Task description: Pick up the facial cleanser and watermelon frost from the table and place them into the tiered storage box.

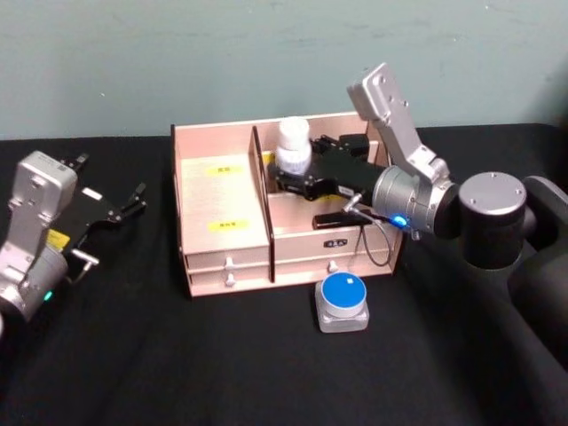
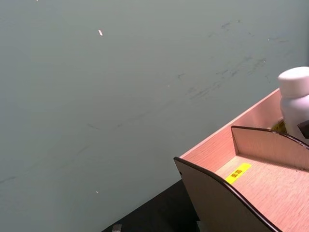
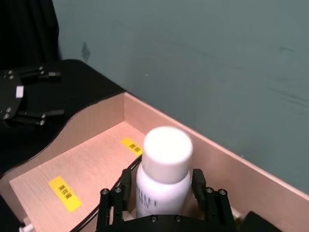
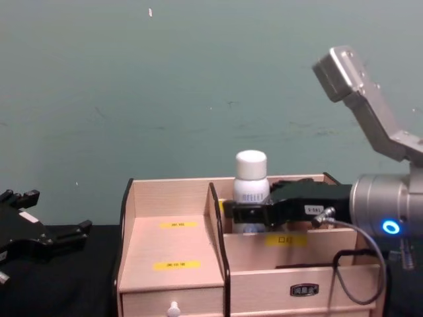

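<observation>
Head view showed the right gripper (image 1: 294, 171) with its jaws open around the white facial cleanser (image 1: 294, 140). The bottle stood up straight in the back right part of the tiered storage box (image 1: 213, 127). The blue-topped watermelon frost (image 1: 343, 302) sat on the black worktop (image 1: 222, 373), just in front of the box. The left gripper (image 1: 106, 184) rested far left, jaws spread apart.
</observation>
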Action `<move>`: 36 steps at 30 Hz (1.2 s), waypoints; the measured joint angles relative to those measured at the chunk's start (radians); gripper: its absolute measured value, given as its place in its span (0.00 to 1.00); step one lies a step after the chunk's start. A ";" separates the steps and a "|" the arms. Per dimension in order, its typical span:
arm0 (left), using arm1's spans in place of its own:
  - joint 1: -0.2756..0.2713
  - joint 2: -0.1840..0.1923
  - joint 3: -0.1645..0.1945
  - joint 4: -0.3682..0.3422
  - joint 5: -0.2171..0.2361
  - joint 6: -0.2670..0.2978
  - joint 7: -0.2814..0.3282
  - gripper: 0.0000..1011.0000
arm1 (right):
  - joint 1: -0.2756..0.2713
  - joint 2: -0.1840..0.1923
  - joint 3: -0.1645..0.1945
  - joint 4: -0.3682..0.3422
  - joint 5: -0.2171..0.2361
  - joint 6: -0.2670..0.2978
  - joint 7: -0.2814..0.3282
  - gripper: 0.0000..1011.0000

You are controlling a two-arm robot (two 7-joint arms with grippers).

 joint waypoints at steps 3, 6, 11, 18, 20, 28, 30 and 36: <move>0.000 0.000 0.000 0.000 0.000 0.000 0.000 0.99 | -0.006 0.003 0.005 -0.017 -0.002 -0.009 -0.005 0.86; 0.000 0.000 0.000 0.000 0.000 0.000 0.000 0.99 | -0.017 0.010 0.014 -0.040 -0.002 -0.021 -0.012 0.94; 0.000 0.000 0.000 0.000 0.000 0.000 0.000 0.99 | -0.032 0.026 0.028 -0.089 -0.004 -0.037 -0.020 0.99; 0.000 0.000 0.000 0.000 0.000 0.000 0.000 0.99 | -0.075 0.069 0.048 -0.206 -0.005 0.000 -0.035 0.99; 0.000 0.000 0.000 0.000 0.000 0.000 0.000 0.99 | -0.091 0.083 0.053 -0.241 -0.003 0.018 -0.038 0.99; 0.000 0.000 0.000 0.000 0.000 0.000 0.000 0.99 | -0.228 0.176 0.094 -0.469 0.024 0.118 -0.067 0.99; 0.000 0.000 0.000 0.000 0.000 0.000 0.000 0.99 | -0.280 0.203 0.106 -0.534 0.031 0.142 -0.079 0.99; 0.000 0.000 0.000 0.000 0.000 0.000 0.000 0.99 | -0.440 0.266 0.144 -0.679 0.054 0.191 -0.117 0.99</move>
